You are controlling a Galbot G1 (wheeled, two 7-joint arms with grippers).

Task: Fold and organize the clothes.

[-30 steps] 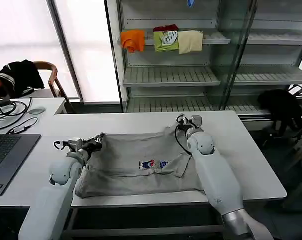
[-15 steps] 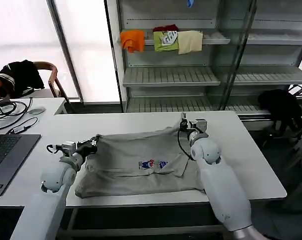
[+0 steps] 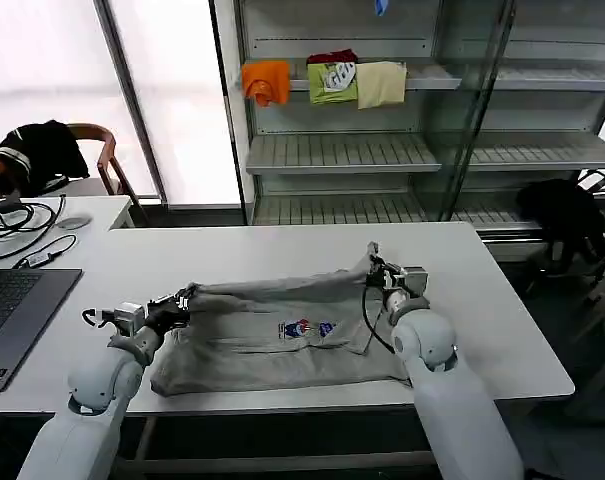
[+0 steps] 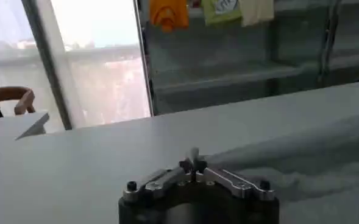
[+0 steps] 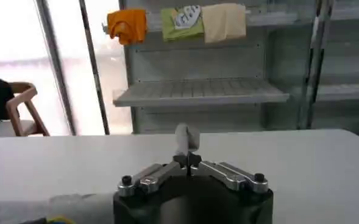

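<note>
T-shirt [image 3: 282, 335] cloth is pinched in both claws: the left claw [image 3: 179, 302] is closed on its far left corner, the right claw [image 3: 374, 262] closed on its far right corner, a tuft standing above the fingertips [image 5: 188, 159]; the far edge hangs taut between them. Its near half lies flat on the white bench [image 3: 482, 330], chest print up; folded orange, green and cream cloths [image 3: 327, 80] sit on a shelf behind.

T-shirt [image 3: 282, 330]: soft matt grey cloth | table [image 3: 502, 340]: smooth matt white | shelves [image 3: 342, 150]: ribbed metal

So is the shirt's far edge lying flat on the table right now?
No: in the head view the left gripper and right gripper each pinch a corner of the shirt, holding its far edge lifted off the table.
</note>
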